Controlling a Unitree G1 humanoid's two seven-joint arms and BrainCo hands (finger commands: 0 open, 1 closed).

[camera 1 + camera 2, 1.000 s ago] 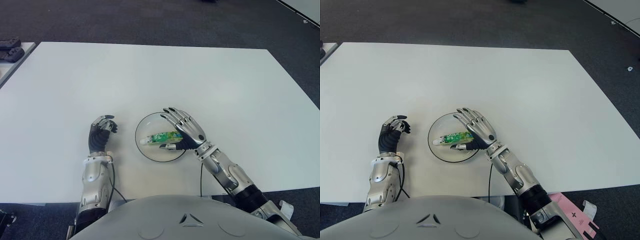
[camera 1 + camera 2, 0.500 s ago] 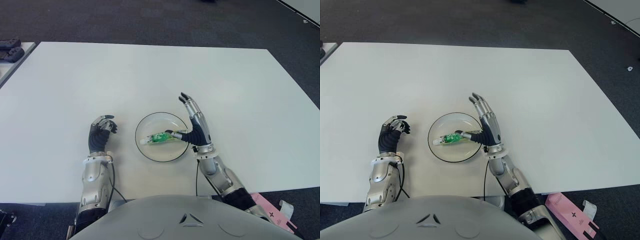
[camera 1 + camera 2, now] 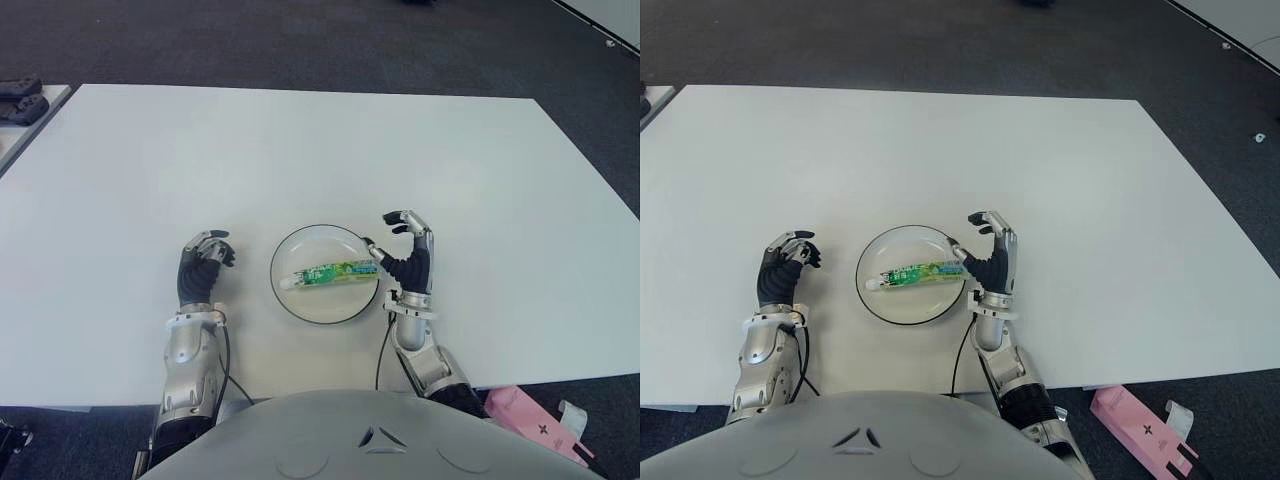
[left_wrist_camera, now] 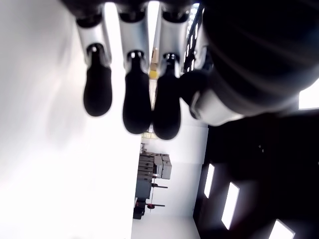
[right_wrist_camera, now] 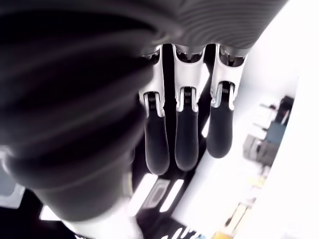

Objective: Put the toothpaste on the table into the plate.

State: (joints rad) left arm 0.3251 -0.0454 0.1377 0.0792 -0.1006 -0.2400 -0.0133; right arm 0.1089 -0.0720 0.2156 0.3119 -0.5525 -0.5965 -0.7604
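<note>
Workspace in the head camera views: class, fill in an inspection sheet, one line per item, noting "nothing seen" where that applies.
Surface: white table, bare apart from the items below.
Job's things: toothpaste lies inside the plate, cap end toward the robot's left.
Clutter: nothing seen on the table.
Hands: right hand beside the plate's right rim, fingers curled, empty; left hand left of the plate, curled, empty.
Cables: thin black ones at both wrists.
Surroundings: dark carpet; pink box on the floor.
</note>
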